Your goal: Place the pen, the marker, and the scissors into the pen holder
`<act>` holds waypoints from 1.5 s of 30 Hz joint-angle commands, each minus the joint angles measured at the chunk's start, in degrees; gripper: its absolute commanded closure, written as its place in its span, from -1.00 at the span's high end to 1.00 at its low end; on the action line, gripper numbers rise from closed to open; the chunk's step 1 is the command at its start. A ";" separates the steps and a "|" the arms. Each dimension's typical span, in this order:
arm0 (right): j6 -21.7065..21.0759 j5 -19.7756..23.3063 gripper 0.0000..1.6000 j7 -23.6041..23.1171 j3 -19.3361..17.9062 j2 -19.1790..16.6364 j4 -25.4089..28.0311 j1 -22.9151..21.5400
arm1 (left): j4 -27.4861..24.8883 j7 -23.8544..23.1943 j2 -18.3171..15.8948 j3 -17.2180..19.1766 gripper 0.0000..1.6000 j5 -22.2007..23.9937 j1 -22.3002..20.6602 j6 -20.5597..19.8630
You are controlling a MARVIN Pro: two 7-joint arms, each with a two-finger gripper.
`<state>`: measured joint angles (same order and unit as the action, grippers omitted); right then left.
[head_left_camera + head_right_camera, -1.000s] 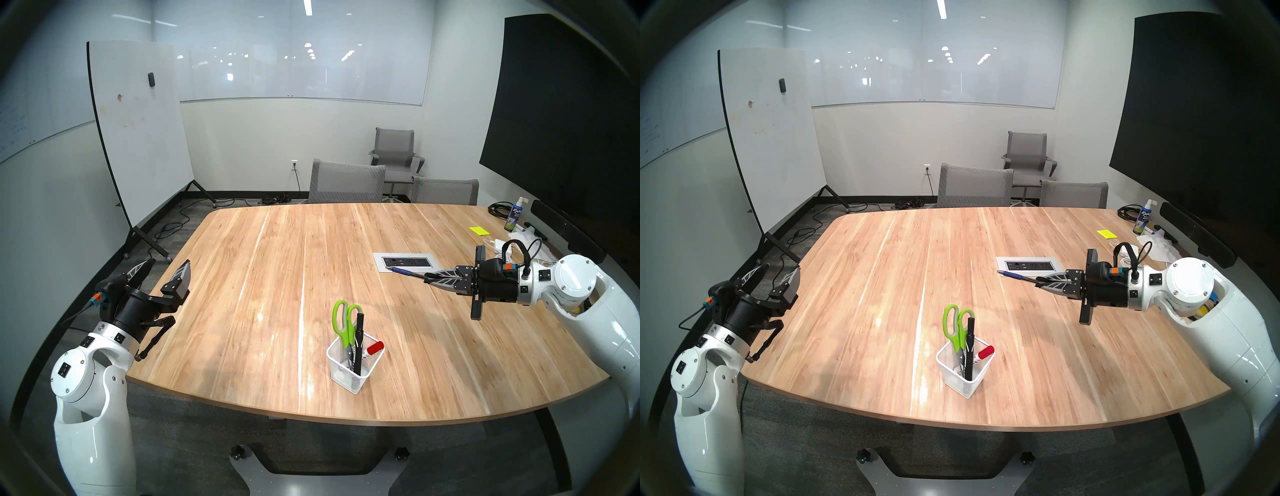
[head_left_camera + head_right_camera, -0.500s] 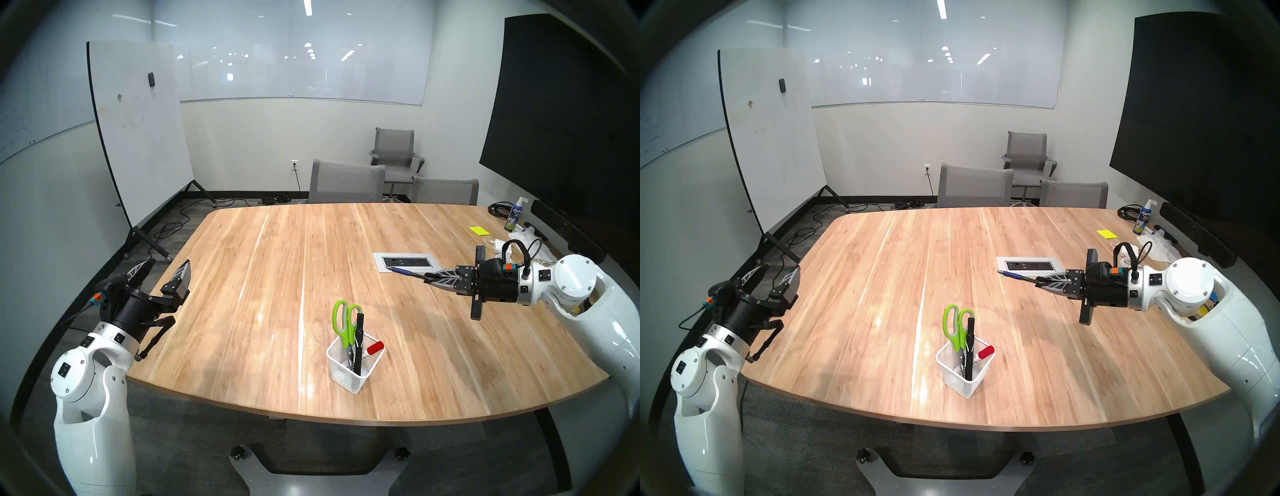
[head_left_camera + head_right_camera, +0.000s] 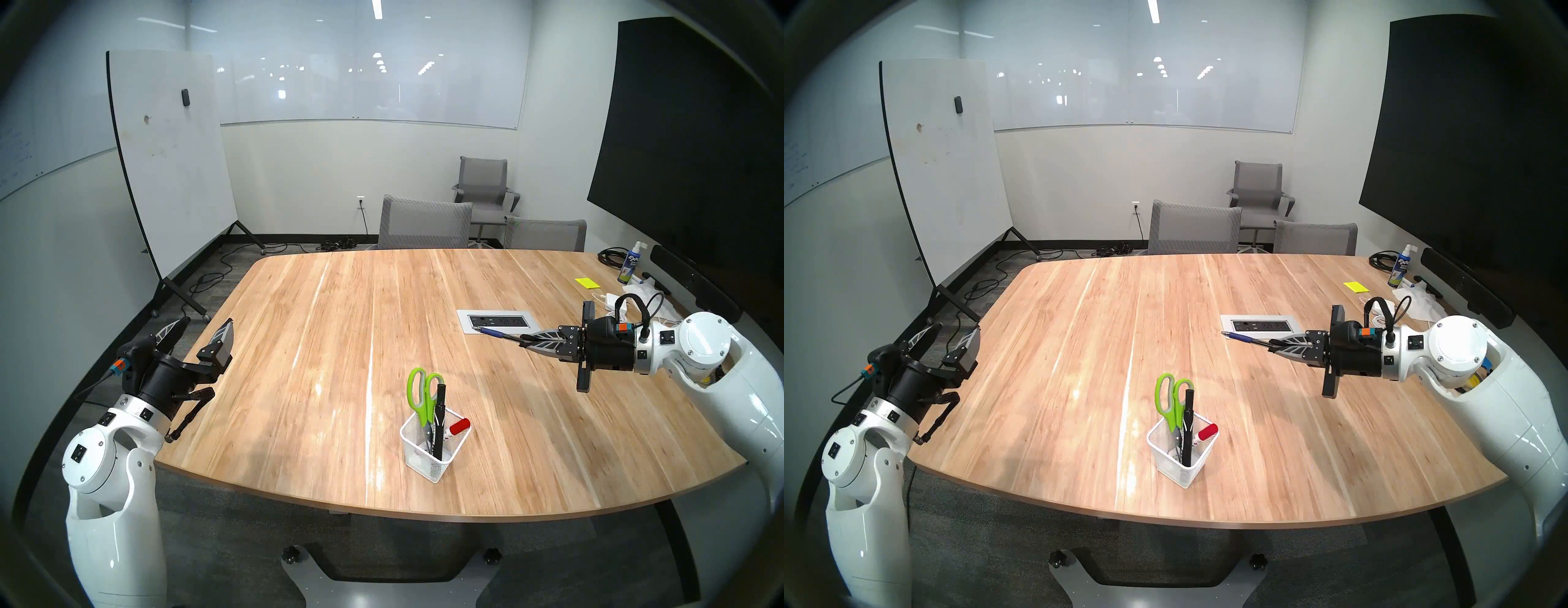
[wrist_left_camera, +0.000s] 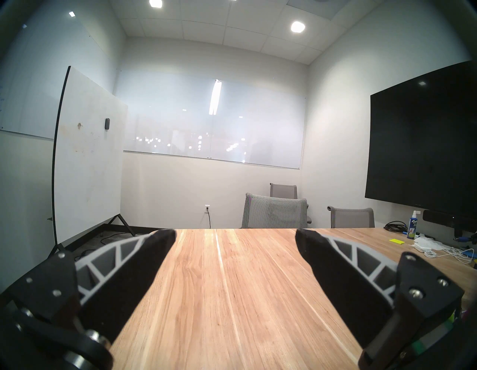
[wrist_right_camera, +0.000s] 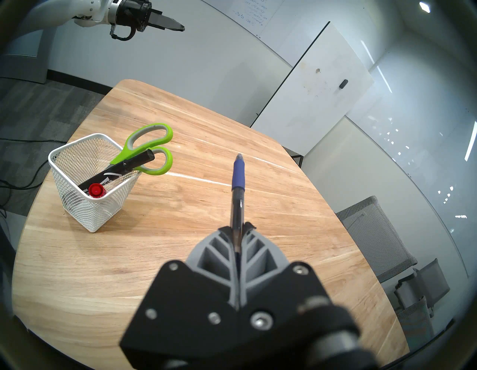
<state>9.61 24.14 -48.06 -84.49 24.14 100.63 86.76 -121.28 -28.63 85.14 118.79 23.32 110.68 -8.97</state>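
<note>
Already the scissors [image 3: 422, 392] and markers [image 3: 439, 414] stand in the pen holder [image 3: 428, 460]. Clamped on the pen [image 5: 238, 180], the right gripper [image 5: 238, 231] waits at its two o'clock, presumably for dropping; the left gripper [image 4: 235, 239] idles, fingers apart.

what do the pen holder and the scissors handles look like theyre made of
Pen holder: white-painted wire mesh, likely metal; the tabletop shows through its sides. Scissors handles: smooth lime-green plastic with grey inner lining, possibly rubbery; slight sheen.
</note>
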 commanded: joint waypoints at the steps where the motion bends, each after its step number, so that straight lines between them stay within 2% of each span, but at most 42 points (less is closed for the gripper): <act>1: 0.04 0.12 -1.00 0.14 -0.61 -0.17 0.27 -0.77 | -1.26 0.06 0.10 -0.13 1.00 -0.02 -0.05 0.06; 45: 0.04 0.12 -1.00 0.14 -0.61 -0.17 0.27 -0.77 | -1.26 0.05 0.10 -0.12 1.00 -0.02 -0.06 0.06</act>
<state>9.61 24.14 -48.06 -84.49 24.14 100.63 86.76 -121.28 -28.63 85.15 118.79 23.31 110.68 -8.97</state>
